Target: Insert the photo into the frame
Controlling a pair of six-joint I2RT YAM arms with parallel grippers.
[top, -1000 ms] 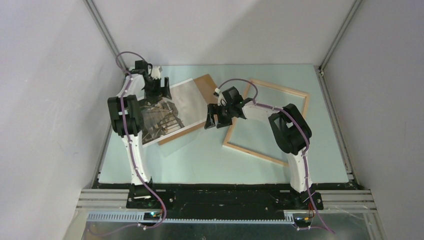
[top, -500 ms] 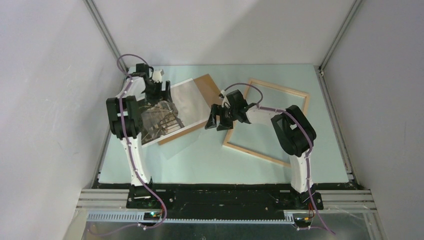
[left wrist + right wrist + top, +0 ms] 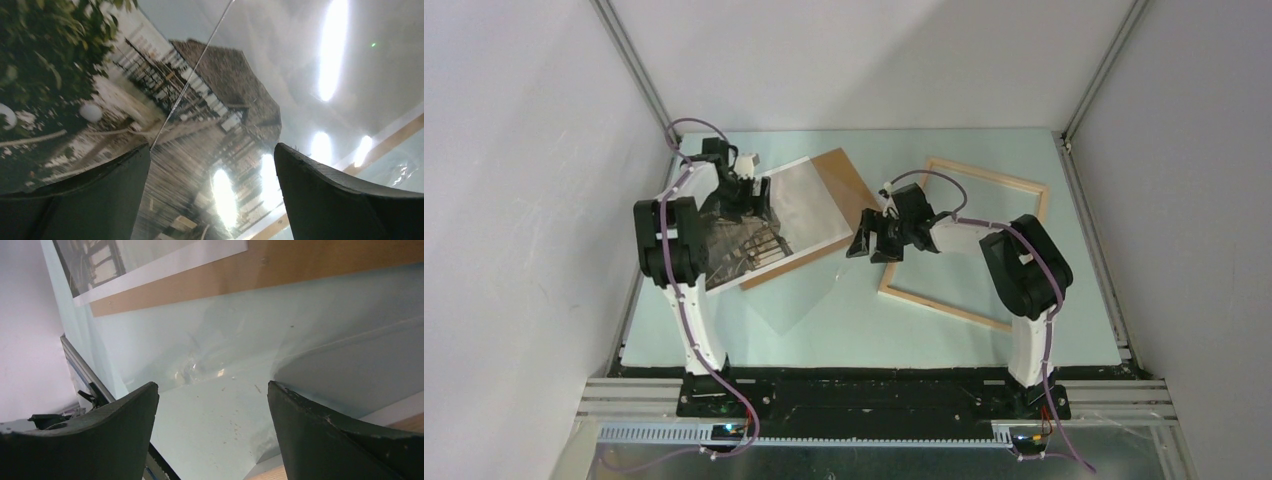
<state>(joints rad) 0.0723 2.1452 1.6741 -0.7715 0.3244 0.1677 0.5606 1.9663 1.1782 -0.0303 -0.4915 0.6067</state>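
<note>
The photo [image 3: 799, 205], a white-bordered print of a boardwalk with huts, lies tilted at the back left on a brown backing board [image 3: 839, 178]. My left gripper [image 3: 746, 205] hovers open low over the print, and in the left wrist view the photo [image 3: 210, 110] fills the space between the fingers of the left gripper [image 3: 211, 146]. The pale wood frame [image 3: 989, 175] lies flat at the right. My right gripper [image 3: 869, 245] is open at the frame's left corner. The right wrist view shows the table and a clear sheet's edge between the fingers of the right gripper [image 3: 211, 384].
A clear, nearly invisible sheet [image 3: 796, 300] lies on the pale green table [image 3: 844, 335] in front of the board. The board's edge and the print's border [image 3: 165, 265] show at the top of the right wrist view. Enclosure walls stand close at left, right and back.
My right gripper has moved to the right, and the frame has shifted slightly right with it. The left gripper has slid a little toward the front over the photo. Both stay open.
</note>
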